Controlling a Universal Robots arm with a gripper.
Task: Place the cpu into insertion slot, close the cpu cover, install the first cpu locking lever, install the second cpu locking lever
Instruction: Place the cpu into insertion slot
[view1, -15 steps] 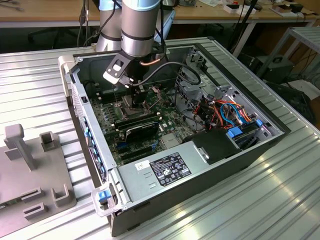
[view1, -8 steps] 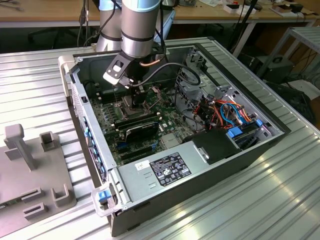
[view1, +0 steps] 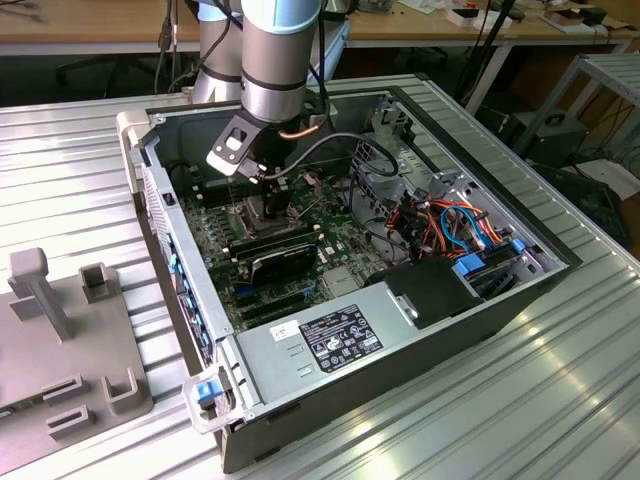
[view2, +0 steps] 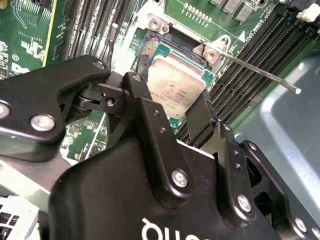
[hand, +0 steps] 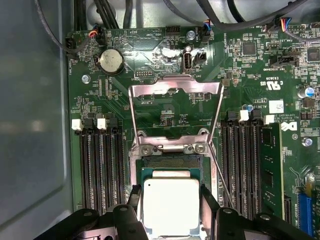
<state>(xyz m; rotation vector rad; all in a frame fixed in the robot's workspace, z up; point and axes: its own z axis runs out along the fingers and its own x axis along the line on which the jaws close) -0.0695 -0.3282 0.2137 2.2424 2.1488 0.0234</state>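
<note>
The cpu (hand: 171, 206) has a dull silver-tan top. Around the cpu, the circuit board (hand: 150, 50) is green, the memory slots (hand: 102, 170) are black, the cpu cover (hand: 145, 87) is silvery, and the gripper (hand: 171, 197) is black.

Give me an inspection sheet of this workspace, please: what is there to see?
Surface: ribbed metal table carrying an open computer case.
Job's things: cpu sits at the insertion slot; cpu cover tipped back open; both locking levers raised.
Clutter: grey fixture tray on the table, at the exterior view's left.
Gripper: gripper shut on the cpu, inside the case.
Cables: orange and blue cables inside the case.
Surroundings: wooden benches behind.
</note>
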